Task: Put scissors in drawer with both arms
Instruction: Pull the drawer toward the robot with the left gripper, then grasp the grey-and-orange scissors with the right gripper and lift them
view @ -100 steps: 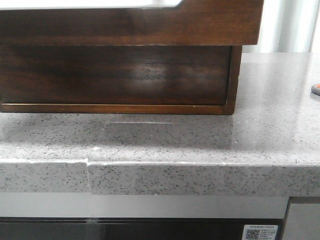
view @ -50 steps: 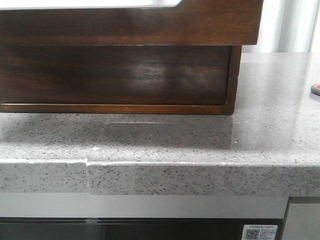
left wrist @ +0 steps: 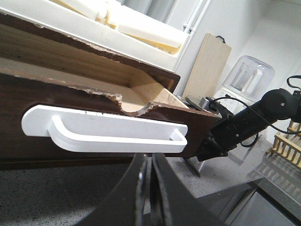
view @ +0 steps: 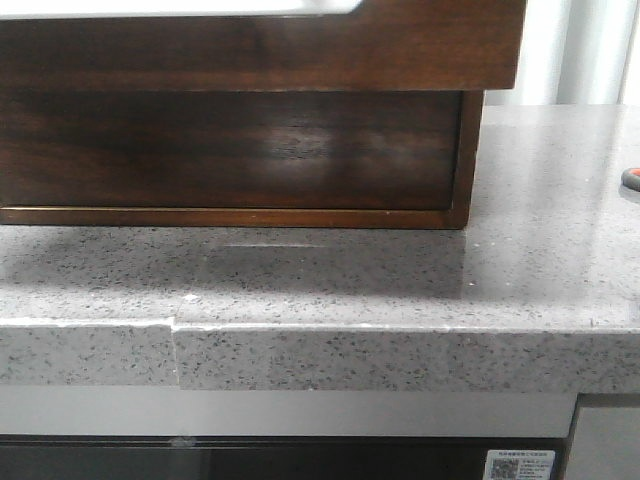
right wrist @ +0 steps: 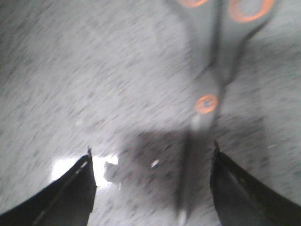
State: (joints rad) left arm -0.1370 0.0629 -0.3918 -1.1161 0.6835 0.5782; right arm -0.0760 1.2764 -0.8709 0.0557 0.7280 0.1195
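The scissors [right wrist: 207, 70] lie on the grey speckled counter. They are grey with orange handle rings and an orange pivot, and their blades point toward my right gripper [right wrist: 152, 148]. That gripper is open and hovers over the blades, whose tip lies between its fingers; this view is blurred. In the front view only the handle's edge [view: 632, 178] shows at the far right. The drawer's plain grained front [view: 230, 150] fills the dark brown box. My left gripper [left wrist: 149, 157] is shut and empty, just below a white bar handle [left wrist: 108, 134] on the box.
The right arm [left wrist: 244, 127] shows past the box corner in the left wrist view. A cutting board [left wrist: 207, 70], a blender [left wrist: 247, 80] and a wooden rack [left wrist: 287, 146] stand behind it. The counter's front edge [view: 320, 327] runs below the box.
Almost nothing: the scissors' handle at the right edge of the front view shows a little less orange. The box has not moved.
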